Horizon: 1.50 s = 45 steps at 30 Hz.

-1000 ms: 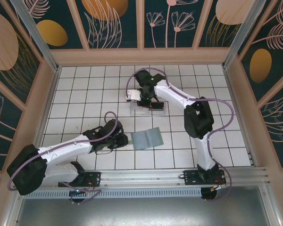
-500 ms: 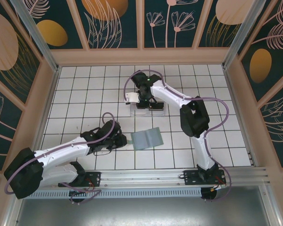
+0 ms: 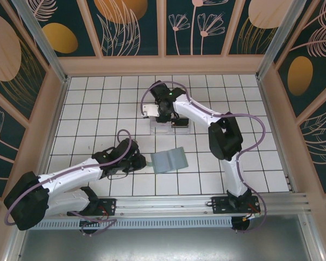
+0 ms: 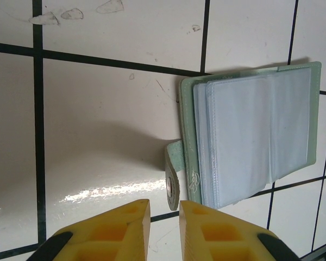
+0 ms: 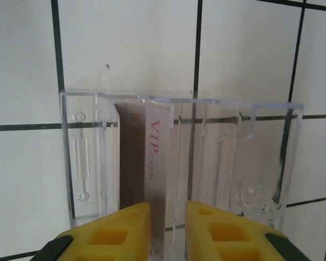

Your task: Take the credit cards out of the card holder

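The card holder (image 3: 169, 160) lies open on the tiles, grey-green outside with clear blue-grey pockets (image 4: 255, 136) showing. Its snap tab (image 4: 174, 179) curls toward my left gripper (image 4: 163, 209), whose yellow fingers stand a narrow gap apart with the tab's tip at the gap, not pinched. My right gripper (image 5: 167, 215) hangs over a clear plastic tray (image 5: 81, 163). A pale pinkish-white credit card (image 5: 157, 157) printed "VIP card" stands on edge in the tray between its slightly open fingers. A dark strip (image 5: 131, 163) beside that card may be another card; I cannot tell.
The clear tray (image 3: 171, 127) sits mid-table, about two tiles beyond the card holder. A wooden frame (image 3: 163, 64) walls the white tiled floor on three sides. Both arms reach in from the metal rail (image 3: 168, 204) at the near edge.
The right gripper's jaws have parted from shut, leaving the pale card standing in the tray, and its wrist has shifted slightly left. The left gripper has barely moved.
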Each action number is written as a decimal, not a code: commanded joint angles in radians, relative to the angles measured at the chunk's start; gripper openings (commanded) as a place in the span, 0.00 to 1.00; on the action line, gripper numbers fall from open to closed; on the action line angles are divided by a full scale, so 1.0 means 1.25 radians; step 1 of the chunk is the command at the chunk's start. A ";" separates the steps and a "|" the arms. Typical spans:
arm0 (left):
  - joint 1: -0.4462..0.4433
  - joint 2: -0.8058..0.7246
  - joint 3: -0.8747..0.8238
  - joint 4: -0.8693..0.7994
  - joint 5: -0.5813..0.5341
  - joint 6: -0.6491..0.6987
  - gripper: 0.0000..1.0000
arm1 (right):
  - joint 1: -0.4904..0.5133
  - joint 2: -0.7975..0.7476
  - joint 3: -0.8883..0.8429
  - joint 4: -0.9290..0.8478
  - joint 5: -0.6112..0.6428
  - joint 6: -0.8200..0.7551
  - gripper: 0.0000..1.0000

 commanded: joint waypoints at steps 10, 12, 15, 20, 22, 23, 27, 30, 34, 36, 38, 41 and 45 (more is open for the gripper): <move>0.004 0.006 0.007 -0.011 -0.012 -0.003 0.22 | 0.019 -0.115 -0.104 0.065 -0.022 0.008 0.42; 0.005 0.007 0.008 -0.011 -0.012 -0.002 0.22 | 0.019 -0.111 -0.112 0.065 -0.033 0.012 0.47; 0.004 0.006 0.011 -0.013 -0.013 -0.001 0.22 | 0.019 -0.096 -0.119 0.070 -0.030 0.013 0.55; 0.005 0.001 0.008 -0.018 -0.012 -0.002 0.22 | 0.018 -0.073 -0.131 0.097 0.017 0.009 0.63; 0.005 -0.002 0.008 -0.019 -0.016 -0.003 0.22 | 0.015 -0.068 -0.128 0.109 0.021 0.010 0.63; 0.005 -0.003 0.007 -0.019 -0.016 -0.003 0.22 | 0.015 -0.066 -0.129 0.117 0.024 0.011 0.63; 0.005 -0.003 0.007 -0.022 -0.017 -0.003 0.22 | 0.013 -0.057 -0.124 0.150 0.050 0.009 0.62; 0.005 -0.006 0.006 -0.022 -0.018 -0.005 0.22 | 0.010 -0.049 -0.116 0.170 0.066 0.001 0.62; 0.004 -0.011 0.005 -0.024 -0.021 -0.006 0.22 | 0.005 -0.039 -0.099 0.197 0.093 -0.006 0.62; 0.005 -0.013 0.005 -0.024 -0.022 -0.005 0.22 | 0.005 -0.036 -0.091 0.212 0.117 -0.005 0.61; 0.005 -0.013 0.005 -0.025 -0.022 -0.006 0.22 | 0.006 -0.037 -0.085 0.222 0.138 -0.003 0.60; 0.005 -0.014 0.008 -0.025 -0.023 -0.005 0.22 | 0.008 -0.052 -0.082 0.230 0.159 0.010 0.59; 0.005 -0.007 0.022 -0.028 -0.022 0.006 0.22 | 0.010 -0.101 -0.091 0.231 0.148 0.065 0.59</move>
